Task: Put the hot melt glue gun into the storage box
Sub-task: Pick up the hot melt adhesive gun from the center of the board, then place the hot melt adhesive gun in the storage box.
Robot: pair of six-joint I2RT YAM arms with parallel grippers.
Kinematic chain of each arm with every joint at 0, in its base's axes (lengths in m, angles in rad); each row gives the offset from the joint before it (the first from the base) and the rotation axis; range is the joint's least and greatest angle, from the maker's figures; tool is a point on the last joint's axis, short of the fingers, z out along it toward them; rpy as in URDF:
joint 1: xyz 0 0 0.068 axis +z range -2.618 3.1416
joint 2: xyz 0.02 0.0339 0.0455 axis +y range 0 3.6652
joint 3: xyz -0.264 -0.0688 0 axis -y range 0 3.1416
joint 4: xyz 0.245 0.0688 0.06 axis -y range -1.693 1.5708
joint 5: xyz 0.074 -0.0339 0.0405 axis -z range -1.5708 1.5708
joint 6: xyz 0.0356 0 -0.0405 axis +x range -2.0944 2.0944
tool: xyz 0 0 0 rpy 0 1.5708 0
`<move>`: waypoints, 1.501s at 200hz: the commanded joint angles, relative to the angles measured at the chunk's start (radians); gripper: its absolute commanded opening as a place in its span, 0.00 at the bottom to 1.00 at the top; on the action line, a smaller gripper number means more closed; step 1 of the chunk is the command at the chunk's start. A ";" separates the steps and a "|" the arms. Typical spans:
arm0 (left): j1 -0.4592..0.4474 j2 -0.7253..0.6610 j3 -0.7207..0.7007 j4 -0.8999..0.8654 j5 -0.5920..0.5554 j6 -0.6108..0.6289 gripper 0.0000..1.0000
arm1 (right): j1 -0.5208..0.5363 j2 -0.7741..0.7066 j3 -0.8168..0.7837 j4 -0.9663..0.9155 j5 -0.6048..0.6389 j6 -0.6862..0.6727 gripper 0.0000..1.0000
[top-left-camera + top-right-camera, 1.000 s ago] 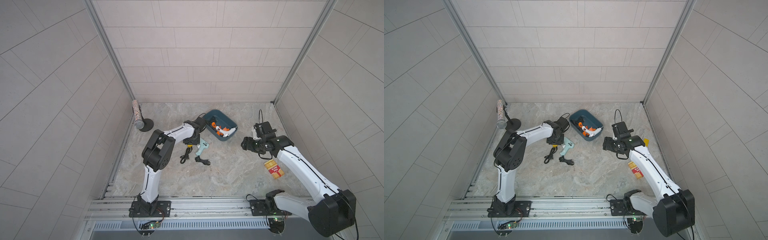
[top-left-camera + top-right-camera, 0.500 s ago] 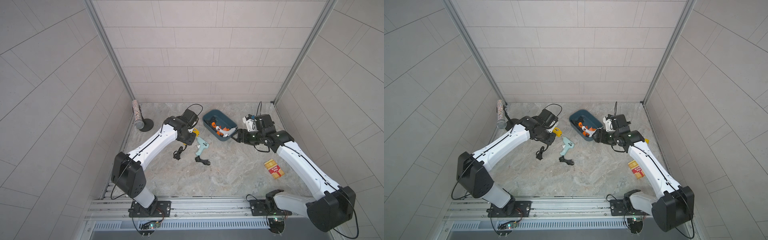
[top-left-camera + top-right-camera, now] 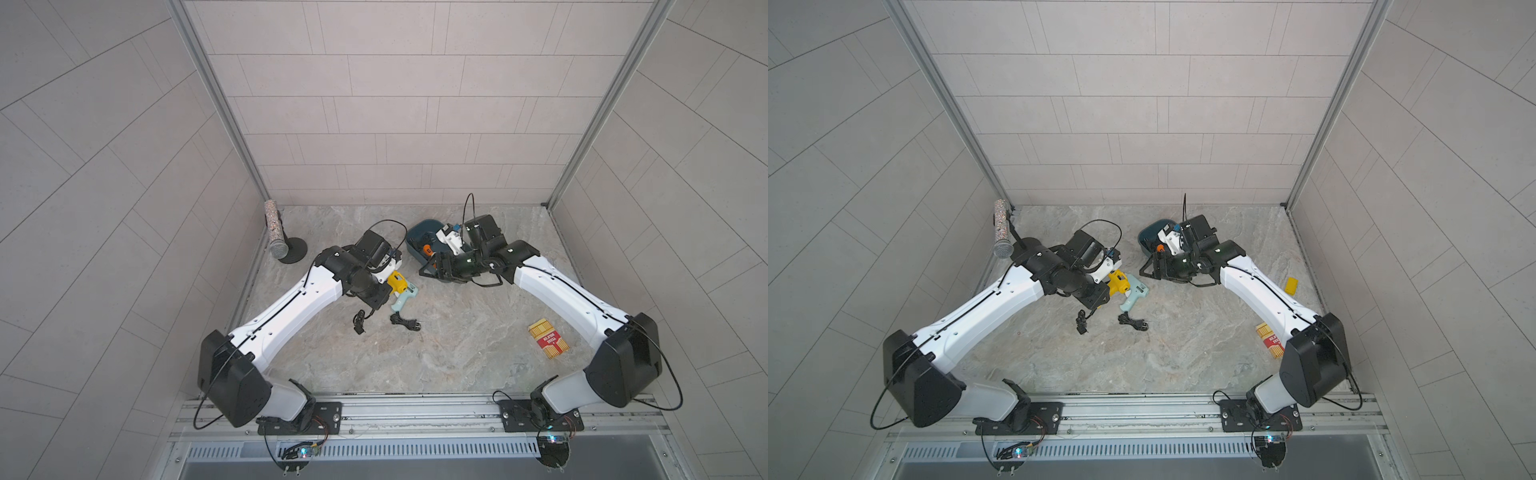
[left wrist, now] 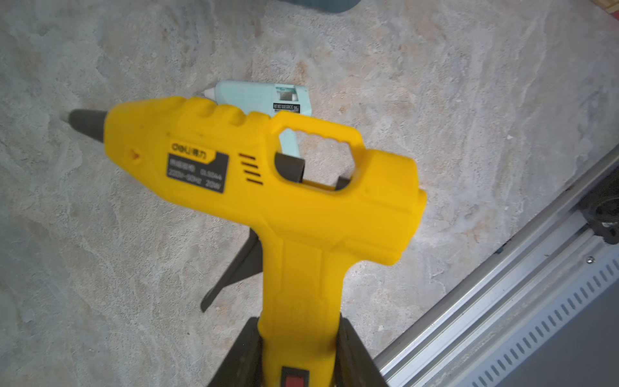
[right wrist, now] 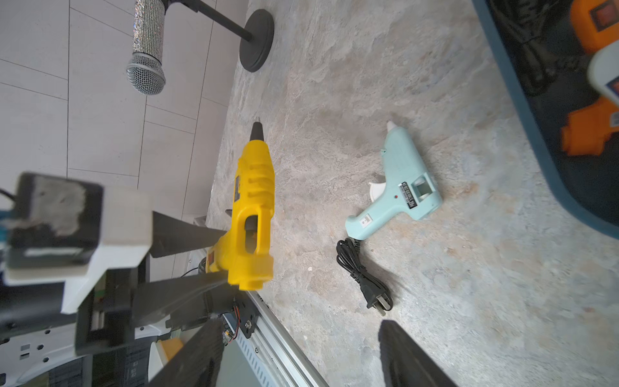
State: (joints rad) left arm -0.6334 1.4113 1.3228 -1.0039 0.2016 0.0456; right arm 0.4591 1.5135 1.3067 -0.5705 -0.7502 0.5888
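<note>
Nearest the rail, beside your right arm, a flat red-and-yellow cardboard packet [image 3: 548, 343] lies well apart from the work; its white lettering is too small to read. Further in, a pale blue plastic glue gun [image 5: 398, 181] lies on its side on the marbled tabletop [image 3: 457, 353], with its coiled black cord [image 5: 361, 271] and plug trailing from the handle. It carries a small black label, but you cannot read it.

Just beside it, your left gripper [image 4: 298, 351] pinches the handle of a yellow plastic glue gun [image 4: 268, 187], which looks lifted clear of the surface. Its black panel shows the brand "deli" with Chinese characters; the lines under it are blurred.

Your right gripper [image 5: 301, 362] stands spread and empty, at the near edge of the dark teal-blue plastic storage box [image 3: 415, 232]. Inside that box lie two glue guns, one orange and one white with orange parts.

As I judge it, 2 of 4 guns are stowed, 1 is gripped and needs carrying over the rim, and 1 waits untouched. Farthest off, a glittery silver microphone [image 3: 274, 232] hangs head-down on its black stand.
</note>
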 commanded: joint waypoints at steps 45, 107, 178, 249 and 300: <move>-0.025 -0.044 -0.016 -0.012 0.033 -0.001 0.21 | 0.042 0.101 0.040 0.155 -0.158 0.137 0.78; -0.045 -0.028 -0.017 0.022 0.037 -0.017 0.22 | 0.099 0.155 0.051 0.152 -0.195 0.141 0.73; -0.052 -0.024 -0.002 0.049 0.047 -0.025 0.22 | 0.119 0.181 0.040 0.165 -0.199 0.157 0.48; -0.054 -0.080 -0.015 0.111 -0.043 -0.080 0.81 | 0.022 0.113 0.040 0.197 -0.117 0.199 0.00; -0.054 -0.312 -0.164 0.391 -0.284 -0.244 0.97 | -0.114 0.007 -0.159 0.730 0.091 0.547 0.00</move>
State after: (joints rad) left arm -0.6819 1.2137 1.2346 -0.7795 0.0631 -0.1055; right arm 0.3843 1.5711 1.1923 -0.1703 -0.7910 0.9455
